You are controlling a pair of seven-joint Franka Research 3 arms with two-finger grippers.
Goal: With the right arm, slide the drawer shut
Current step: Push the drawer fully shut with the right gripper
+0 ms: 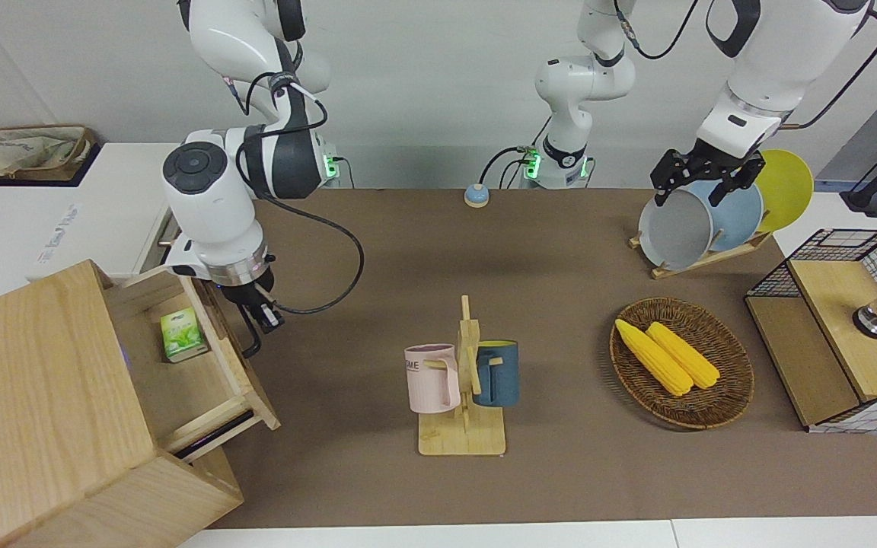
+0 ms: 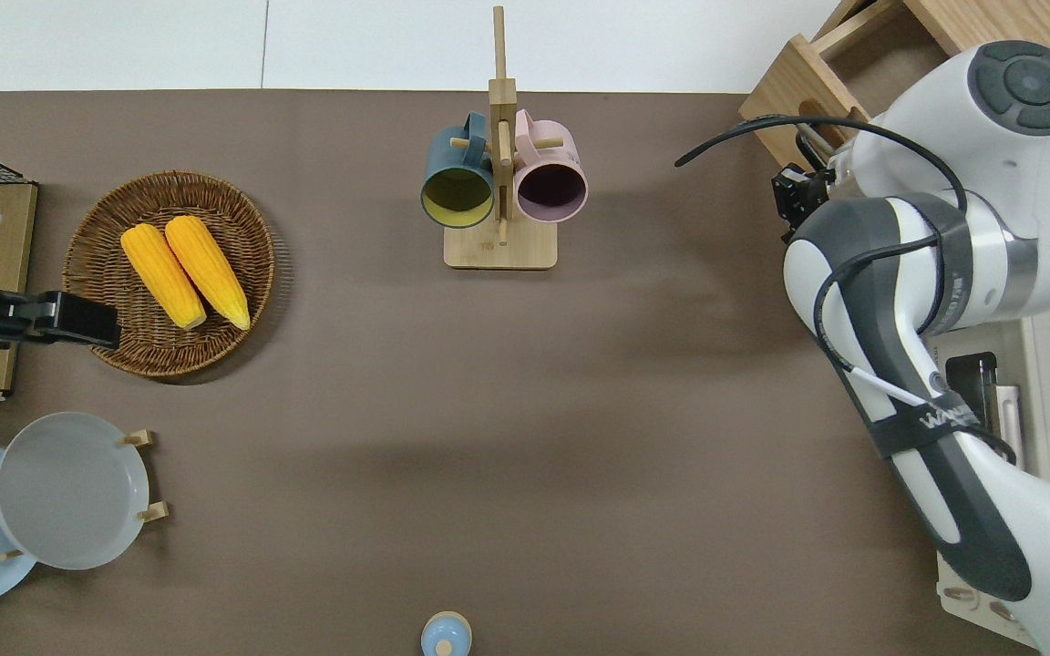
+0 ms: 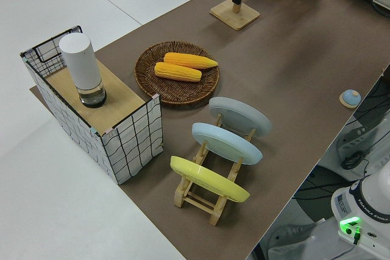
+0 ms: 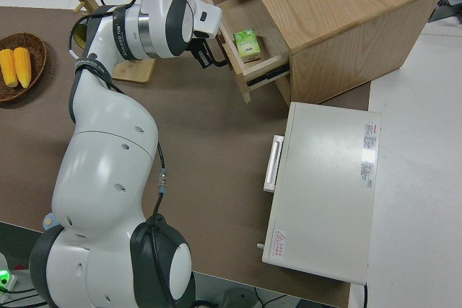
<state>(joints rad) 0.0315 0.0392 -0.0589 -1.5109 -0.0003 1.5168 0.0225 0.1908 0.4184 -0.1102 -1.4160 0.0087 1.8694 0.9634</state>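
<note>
— Where is the wide, shallow light-wood drawer (image 1: 202, 358) sitting?

— It is standing pulled out of the big light-wood cabinet (image 1: 43, 396) at the right arm's end of the table, with a small green carton (image 1: 182, 334) lying inside. I am holding the right arm's black two-finger gripper (image 1: 259, 320) just beside the drawer front and its black bar handle (image 1: 244, 331), because a push there should send it home.

— Fingers spread or pressed together?

— Pressed together; the wrist is blocking them overhead, and they are possibly touching the handle.

— And the left arm?

— Parked; its black gripper (image 1: 701, 173) is hanging with fingers spread, pinching nothing.
</note>
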